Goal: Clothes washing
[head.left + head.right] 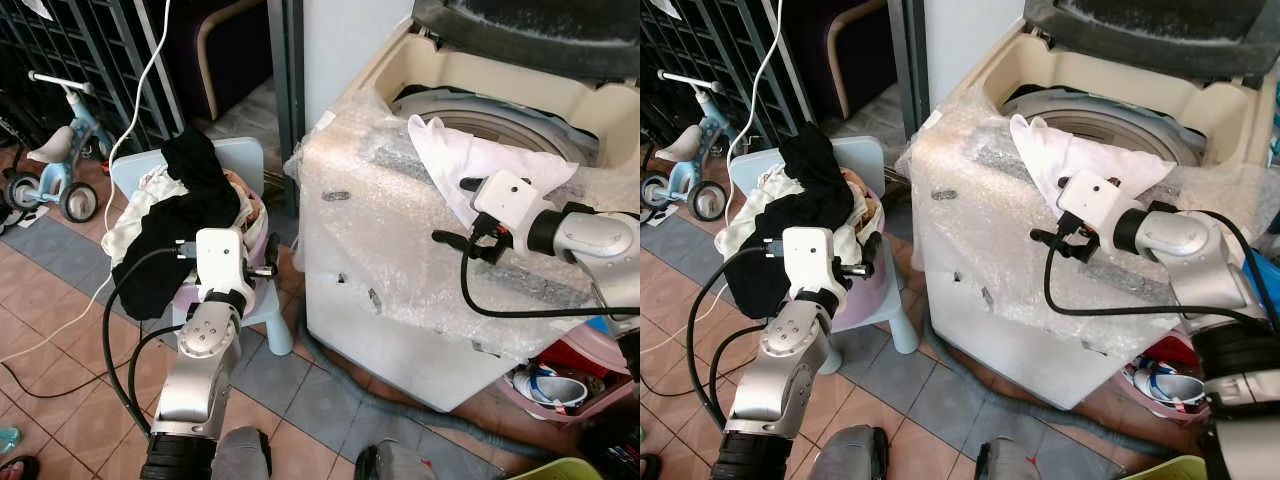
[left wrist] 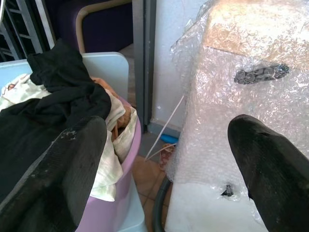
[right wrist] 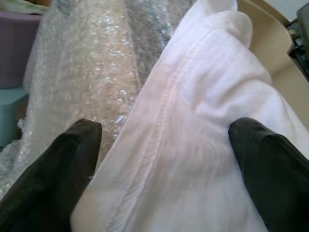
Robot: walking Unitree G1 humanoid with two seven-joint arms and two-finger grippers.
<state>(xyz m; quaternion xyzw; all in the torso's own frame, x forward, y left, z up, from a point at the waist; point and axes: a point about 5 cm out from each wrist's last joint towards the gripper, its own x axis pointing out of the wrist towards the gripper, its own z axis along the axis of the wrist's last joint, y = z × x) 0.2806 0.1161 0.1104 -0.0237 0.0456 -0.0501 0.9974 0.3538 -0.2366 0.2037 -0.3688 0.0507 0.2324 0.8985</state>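
1. Left pincer hangs low beside the pink basket, fingers spread wide, gripping nothing.
2. Black garment is heaped over pale laundry in that basket.
3. Right pincer, wide apart, straddles the creased white cloth without closing on it.
4. That cloth drapes over the bubble-wrapped washing machine rim.

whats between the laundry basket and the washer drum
The washer's bubble-wrapped front corner, with a white garment draped over the rim beside the drum; left eye view.
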